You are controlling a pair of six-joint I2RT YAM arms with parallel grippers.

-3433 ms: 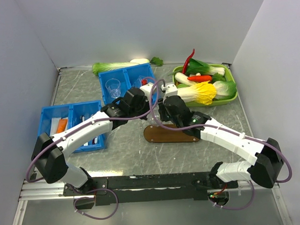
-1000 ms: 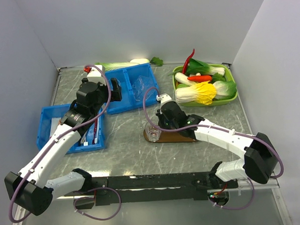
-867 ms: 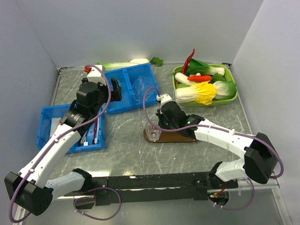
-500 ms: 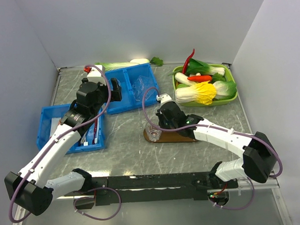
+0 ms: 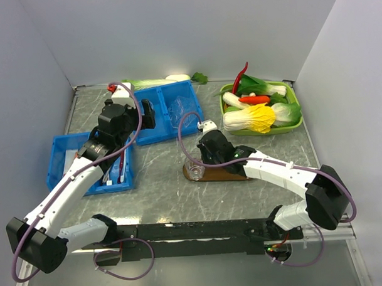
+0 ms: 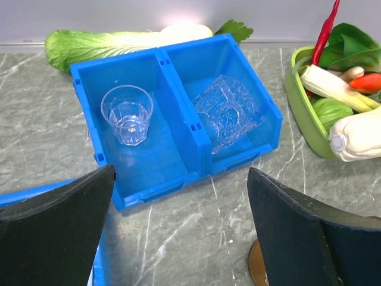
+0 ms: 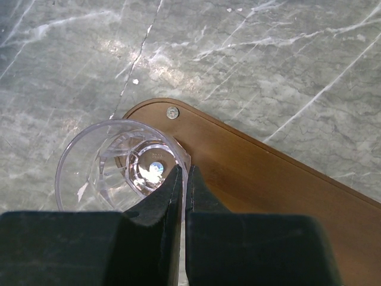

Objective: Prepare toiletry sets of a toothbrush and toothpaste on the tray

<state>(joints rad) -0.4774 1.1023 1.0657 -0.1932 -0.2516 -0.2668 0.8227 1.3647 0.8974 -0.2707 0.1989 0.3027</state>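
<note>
Pinching one wall of a clear plastic cup [image 7: 101, 173] at its rim, the right gripper [image 7: 181, 170] has its two fingers closed, one inside the cup and one outside. This cup stands upright at the rounded left end of the dark wooden tray [image 7: 256, 179], which lies near the middle of the marbled grey table [image 7: 268, 59]. The wrist view does not settle whether the cup's base rests on the wood or sits just above it.

The left gripper [image 6: 180, 176] is spread wide with nothing between its fingers, above the near wall of a blue two-compartment bin [image 6: 196, 146] toward the table's far edge. The bin's left compartment holds a second cup [image 6: 127, 113], upright; the right compartment holds a piece of crumpled clear plastic.

A long leafy cabbage [image 6: 101, 44] lies along the far edge behind the bin. A green vegetable tray [image 6: 296, 98] sits toward the far right corner. Another blue bin [image 5: 56, 154] sits near the left edge, partly hidden by the left arm.
</note>
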